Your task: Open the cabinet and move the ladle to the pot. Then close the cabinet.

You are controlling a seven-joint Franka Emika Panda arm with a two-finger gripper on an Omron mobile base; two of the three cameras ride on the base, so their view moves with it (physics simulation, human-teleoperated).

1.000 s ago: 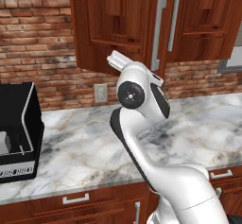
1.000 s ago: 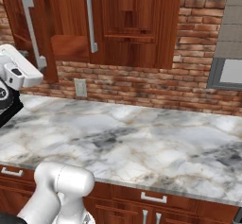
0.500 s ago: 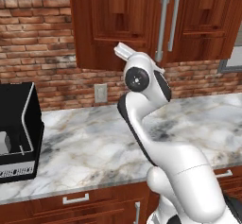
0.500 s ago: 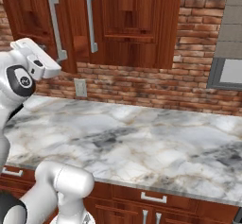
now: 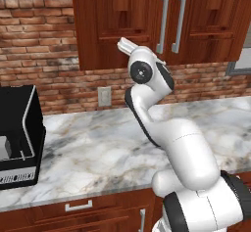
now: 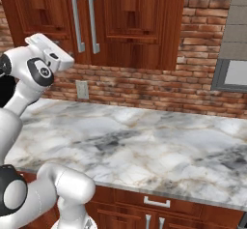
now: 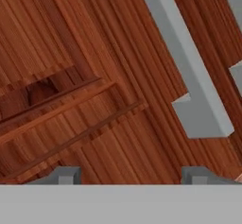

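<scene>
The claw [image 7: 127,175] stands open, empty, close to the shut cabinet [image 5: 127,25] door, whose silver handle [image 7: 186,72] is just beside it. Below the claw lies a marble worktop [image 6: 144,146], with a brick wall [image 5: 44,40] behind.

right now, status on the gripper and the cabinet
Gripper open, empty, close up to the cabinet's left door. Cabinet shut, left handle just ahead of the fingertips, ungrasped. Nothing in the way.

No legible txt, labels or nos. anywhere; small white marks on black appliance [image 5: 17,177] front too blurry to read.
</scene>
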